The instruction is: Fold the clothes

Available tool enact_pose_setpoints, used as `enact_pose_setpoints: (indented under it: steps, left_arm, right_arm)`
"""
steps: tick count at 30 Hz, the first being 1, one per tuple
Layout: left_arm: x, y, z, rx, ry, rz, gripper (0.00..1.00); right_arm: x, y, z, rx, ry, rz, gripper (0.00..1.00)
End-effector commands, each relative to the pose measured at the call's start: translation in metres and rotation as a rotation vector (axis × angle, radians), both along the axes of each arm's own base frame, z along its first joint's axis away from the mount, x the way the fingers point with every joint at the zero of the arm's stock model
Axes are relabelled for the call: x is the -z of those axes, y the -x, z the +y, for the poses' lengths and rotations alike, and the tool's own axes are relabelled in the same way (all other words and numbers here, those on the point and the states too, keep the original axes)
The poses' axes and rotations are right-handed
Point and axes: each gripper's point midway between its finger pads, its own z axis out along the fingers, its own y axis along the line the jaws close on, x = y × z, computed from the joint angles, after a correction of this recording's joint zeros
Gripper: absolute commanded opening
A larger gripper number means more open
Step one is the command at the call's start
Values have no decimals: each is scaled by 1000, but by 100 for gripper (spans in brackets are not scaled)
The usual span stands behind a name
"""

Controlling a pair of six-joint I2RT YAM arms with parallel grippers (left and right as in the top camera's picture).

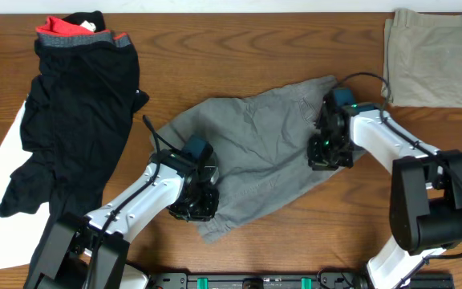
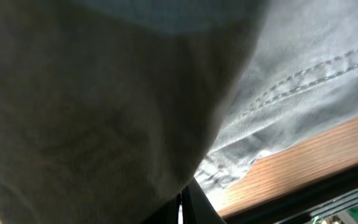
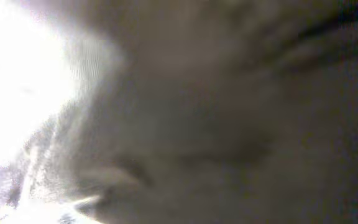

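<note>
Item in hand: grey shorts (image 1: pixel 255 152), mid-table, lying slantwise from my near left to my far right
Progress: judged early to middle; tan garment (image 1: pixel 433 58) sits flat and squared at the far right corner, looks done; the grey pair is not yet folded
Left to do: black garment (image 1: pixel 79 112) with a red waistband, heaped at far left over a white cloth (image 1: pixel 2 172), both unfolded
Cloth condition: rumpled, soft creases throughout, double-stitched seam and hem visible in my left wrist view, edges uneven
Left gripper (image 1: pixel 195 205): down on the near-left hem; fabric hangs over the lens, jaws cannot be made out
Right gripper (image 1: pixel 330 154): down on the right edge; view a blur of cloth, jaws likewise undetermined
Surface: wooden table (image 1: pixel 239 48)
</note>
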Motion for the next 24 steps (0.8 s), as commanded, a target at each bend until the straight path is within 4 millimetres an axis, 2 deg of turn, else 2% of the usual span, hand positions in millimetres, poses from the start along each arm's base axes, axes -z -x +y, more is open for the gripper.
enact_pose_setpoints:
  steps: [1,6,10,18,21,24]
  left_arm:
    - [1,2,-1,-40,-5,25,6]
    - [-2,3,-3,-40,4,31,6]
    - [-13,-3,-5,-39,13,17,6]
    - [-54,-18,-17,-32,97,-97,6]
    - [-74,-33,-18,-38,134,-192,7]
    - [-91,-58,-5,-99,119,-307,6]
  right_arm:
    - [-25,-33,-2,-5,-21,-103,1]
    - [-64,-73,5,-56,-47,-230,7]
    - [-84,-85,9,-84,-50,-275,8]
    - [-76,-72,19,-114,-47,-235,8]
    - [-66,-59,27,-141,-45,-200,8]
    - [-53,-47,35,-162,-45,-178,9]
